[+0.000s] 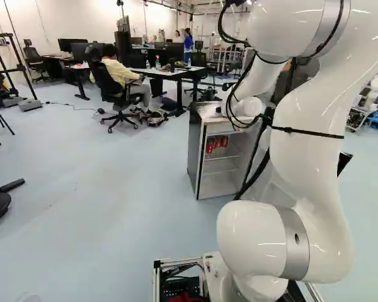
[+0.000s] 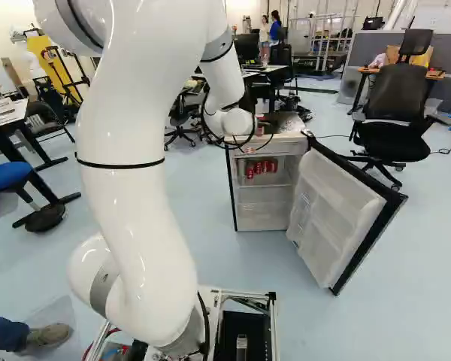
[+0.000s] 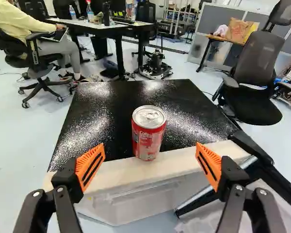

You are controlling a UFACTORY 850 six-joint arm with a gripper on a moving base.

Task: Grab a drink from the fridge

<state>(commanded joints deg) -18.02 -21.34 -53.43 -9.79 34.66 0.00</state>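
You have the fridge door (image 2: 332, 214) open and a can (image 3: 148, 138) upright on the fridge top (image 3: 99, 114), but your tool (image 3: 150, 145) is spread, empty; grip and lift are likely done.

Fridge (image 1: 195, 148), opened, with its surroundings.
One can (image 3: 148, 136) is being borne on the fridge top (image 3: 92, 116), near the front edge; further cans (image 2: 261, 168) are being held inside, on an upper shelf. The door (image 2: 334, 218) is being held open at the fridge's right in the right base view, with an office chair (image 2: 395, 109) being placed beyond. Behind the fridge, bottles (image 3: 89, 13) are being carried on a desk (image 3: 99, 25); beyond the chair, a small table (image 3: 226, 40) is being backed by a partition (image 3: 211, 19).
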